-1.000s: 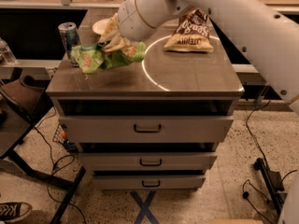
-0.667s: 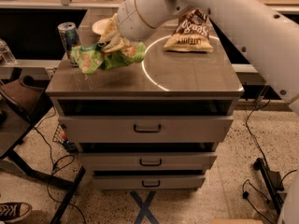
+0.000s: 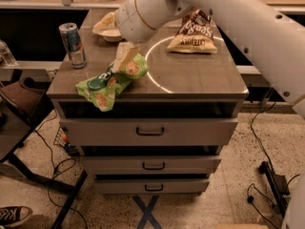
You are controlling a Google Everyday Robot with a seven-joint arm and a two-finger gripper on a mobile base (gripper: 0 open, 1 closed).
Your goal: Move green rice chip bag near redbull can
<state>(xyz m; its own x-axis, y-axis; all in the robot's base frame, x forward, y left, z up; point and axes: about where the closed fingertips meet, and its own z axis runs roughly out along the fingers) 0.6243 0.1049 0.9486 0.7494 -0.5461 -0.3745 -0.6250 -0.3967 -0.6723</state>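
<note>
The gripper (image 3: 125, 55) is over the left half of the cabinet top (image 3: 190, 75), closed on the far, upper end of the green chip bag (image 3: 112, 82). The bag slopes down from it toward the near left, and its lower end hangs over the front edge above the top drawer (image 3: 148, 131). The can (image 3: 72, 44) stands upright at the left edge, near the bag but apart from it, with a white bowl (image 3: 106, 27) farther back and a brown chip bag (image 3: 193, 32) lying at the far right.
</note>
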